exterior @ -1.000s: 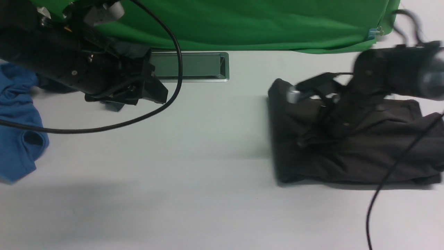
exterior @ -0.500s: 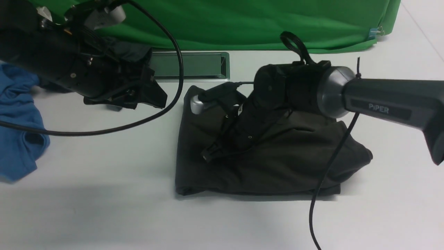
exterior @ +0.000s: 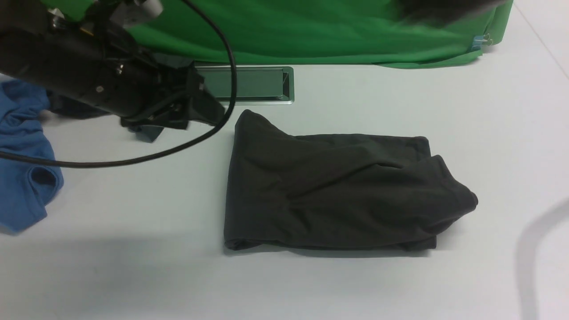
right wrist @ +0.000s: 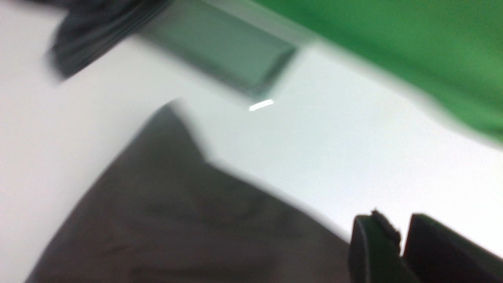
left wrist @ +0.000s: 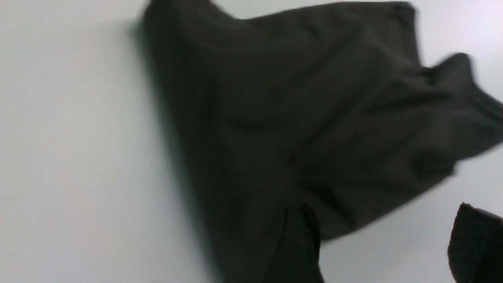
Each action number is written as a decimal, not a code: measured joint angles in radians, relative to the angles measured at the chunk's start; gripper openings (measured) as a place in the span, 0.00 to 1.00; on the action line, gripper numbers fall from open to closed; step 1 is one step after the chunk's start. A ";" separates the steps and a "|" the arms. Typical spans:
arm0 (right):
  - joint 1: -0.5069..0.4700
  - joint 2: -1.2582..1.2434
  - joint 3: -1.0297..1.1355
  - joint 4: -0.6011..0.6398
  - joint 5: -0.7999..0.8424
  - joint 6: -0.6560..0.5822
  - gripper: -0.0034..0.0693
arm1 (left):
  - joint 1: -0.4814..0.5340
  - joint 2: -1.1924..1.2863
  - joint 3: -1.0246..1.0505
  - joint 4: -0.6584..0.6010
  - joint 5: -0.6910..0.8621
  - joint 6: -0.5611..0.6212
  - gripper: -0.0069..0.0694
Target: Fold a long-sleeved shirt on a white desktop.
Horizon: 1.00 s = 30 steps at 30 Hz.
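The long-sleeved shirt (exterior: 338, 191) lies folded into a dark, lumpy rectangle in the middle of the white desktop (exterior: 355, 284), and nothing touches it. It also fills the left wrist view as the same dark shirt (left wrist: 314, 118). My left gripper (exterior: 206, 113) hovers beyond the shirt's far left corner. Its fingers (left wrist: 298, 243) stand wide apart, so the left gripper (left wrist: 387, 239) is open and empty. My right gripper (right wrist: 401, 228) is above the shirt (right wrist: 177, 228), with a narrow gap between its jaws and nothing in it. In the front view the right arm is only a dark blur at the top right.
A blue shirt (exterior: 22, 169) lies at the left edge. A charcoal garment (exterior: 146, 131) sits under the left arm. The grey cable tray (exterior: 249, 84) is behind the shirt, before the green backdrop (exterior: 311, 31). The left arm's black cable (exterior: 133, 160) loops over the table.
The right arm dragged the shirt left to the table's middle, let it go and lifted out of the front view. The left arm shifted slightly right.
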 joint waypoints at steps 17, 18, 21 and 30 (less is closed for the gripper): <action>-0.057 -1.029 0.973 -0.022 -0.313 0.127 0.25 | 0.000 -0.469 0.012 0.075 0.242 -0.160 0.40; -0.057 -1.051 0.992 -0.022 -0.314 0.139 0.25 | 0.000 -0.479 0.015 0.081 0.242 -0.165 0.39; -0.057 -1.227 1.112 -0.021 -0.346 0.176 0.26 | 0.000 -0.680 0.063 0.146 0.243 -0.261 0.32; -0.057 -1.384 1.147 -0.020 -0.388 0.183 0.28 | 0.000 -1.085 0.329 0.150 0.254 -0.340 0.19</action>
